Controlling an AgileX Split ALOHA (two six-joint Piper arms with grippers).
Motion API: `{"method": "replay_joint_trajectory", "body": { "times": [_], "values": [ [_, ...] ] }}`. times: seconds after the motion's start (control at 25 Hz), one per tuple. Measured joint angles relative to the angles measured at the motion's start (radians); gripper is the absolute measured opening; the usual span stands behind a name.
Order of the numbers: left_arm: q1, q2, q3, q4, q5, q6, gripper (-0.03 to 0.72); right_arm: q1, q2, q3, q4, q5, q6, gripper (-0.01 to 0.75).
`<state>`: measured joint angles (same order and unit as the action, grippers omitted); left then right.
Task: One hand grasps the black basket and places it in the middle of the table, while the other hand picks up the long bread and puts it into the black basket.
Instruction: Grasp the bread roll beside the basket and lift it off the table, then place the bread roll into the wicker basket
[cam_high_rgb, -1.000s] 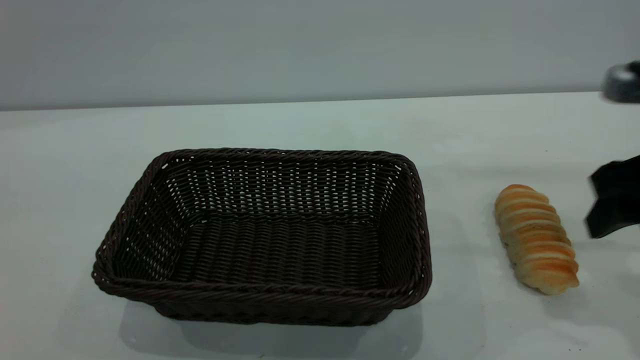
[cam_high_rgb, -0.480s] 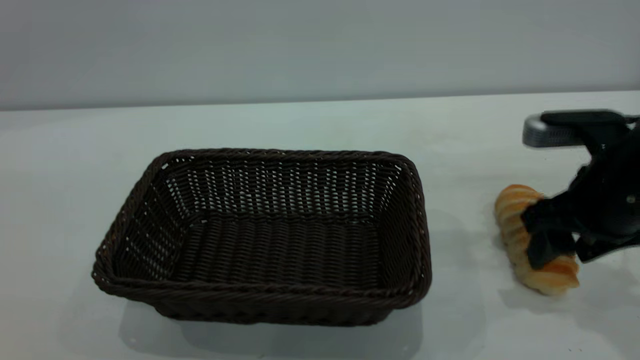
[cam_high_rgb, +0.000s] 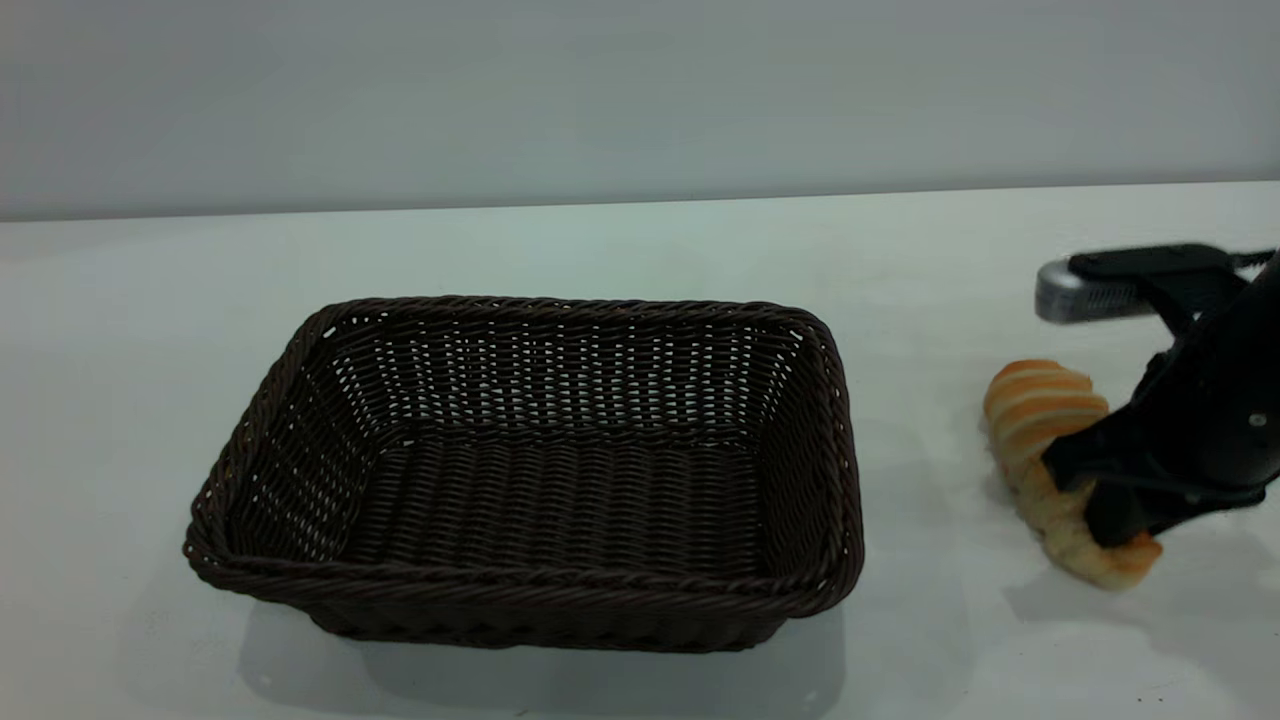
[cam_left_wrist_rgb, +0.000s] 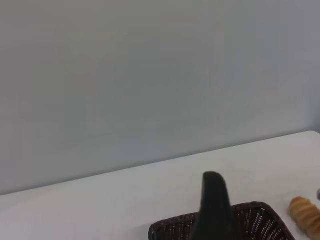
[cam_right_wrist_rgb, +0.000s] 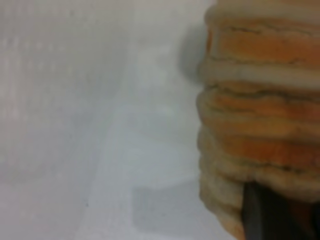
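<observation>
The right gripper (cam_high_rgb: 1095, 500) is clenched on the long bread (cam_high_rgb: 1045, 420) at the table's (cam_high_rgb: 620, 250) right edge; the black basket (cam_high_rgb: 530, 600) sits well apart. The left gripper's state is unclear. No writing is readable.

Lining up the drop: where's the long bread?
Exterior view, far right: long bread on the table, right of the black basket, under the right gripper.
</observation>
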<state>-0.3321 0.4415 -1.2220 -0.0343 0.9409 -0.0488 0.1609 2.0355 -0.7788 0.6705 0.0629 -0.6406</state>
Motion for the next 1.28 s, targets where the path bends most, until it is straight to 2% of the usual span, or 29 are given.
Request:
{"method": "replay_joint_trajectory", "body": {
  "times": [0.2, 0.4, 0.48, 0.56, 0.68, 0.8, 1.08, 1.28],
  "values": [
    [0.000, 0.000, 0.000, 0.000, -0.001, 0.001, 0.590, 0.000, -0.180, 0.000, -0.001, 0.016, -0.002, 0.054],
    [0.000, 0.000, 0.000, -0.001, -0.008, 0.001, 0.590, 0.022, -0.394, -0.049, 0.014, 0.108, 0.000, 0.049],
    [0.000, 0.000, 0.000, -0.009, -0.009, 0.001, 0.590, 0.080, -0.479, -0.075, 0.032, 0.145, 0.000, 0.047],
    [0.000, 0.000, 0.000, -0.028, -0.017, 0.001, 0.590, 0.171, -0.540, -0.090, 0.039, 0.171, 0.000, 0.046],
    [0.000, 0.000, 0.000, -0.046, -0.032, 0.003, 0.590, 0.355, -0.572, -0.092, 0.043, 0.193, 0.000, 0.046],
    [0.000, 0.000, 0.000, -0.056, -0.049, 0.003, 0.590, 0.488, -0.543, -0.092, 0.047, 0.187, 0.027, 0.046],
    [0.000, 0.000, 0.000, -0.067, -0.053, 0.006, 0.586, 0.656, -0.353, -0.092, 0.060, 0.126, 0.050, 0.046],
    [0.000, 0.000, 0.000, -0.067, -0.053, 0.007, 0.586, 0.677, -0.202, -0.112, 0.066, 0.066, 0.049, 0.046]
  ]
}}
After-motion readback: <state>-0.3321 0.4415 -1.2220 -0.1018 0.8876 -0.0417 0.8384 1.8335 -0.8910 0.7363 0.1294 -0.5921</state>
